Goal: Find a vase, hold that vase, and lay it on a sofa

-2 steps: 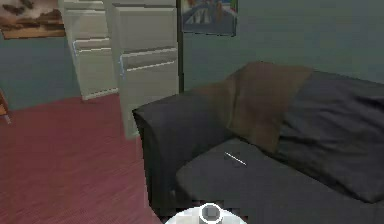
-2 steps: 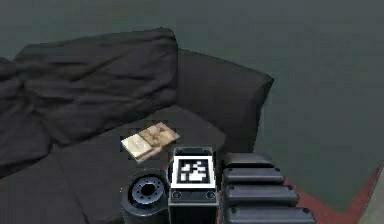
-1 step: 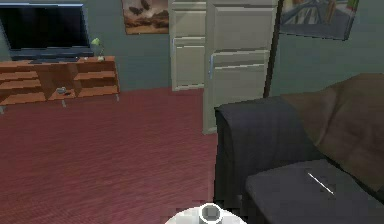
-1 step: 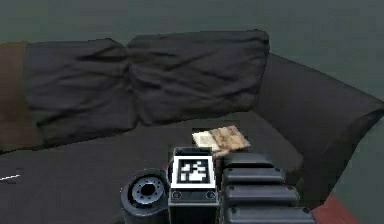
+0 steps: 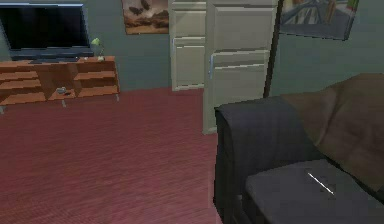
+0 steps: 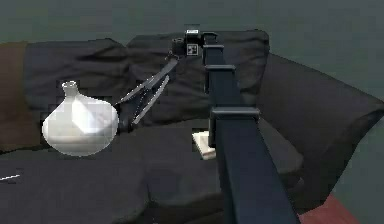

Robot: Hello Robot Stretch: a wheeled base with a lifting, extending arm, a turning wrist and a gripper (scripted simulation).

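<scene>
white vase (image 6: 80,122) at nine o'clock of claw (image 6: 126,114), against dark sofa (image 6: 300,110) seat; claw's hold and spread: cannot tell; round belly may roll off

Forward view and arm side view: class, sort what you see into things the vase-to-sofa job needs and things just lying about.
Belongs to the job: white vase; dark sofa; hand.

Just lying about: television; wooden stand; white door; wall picture; small pale block on the sofa seat.
</scene>
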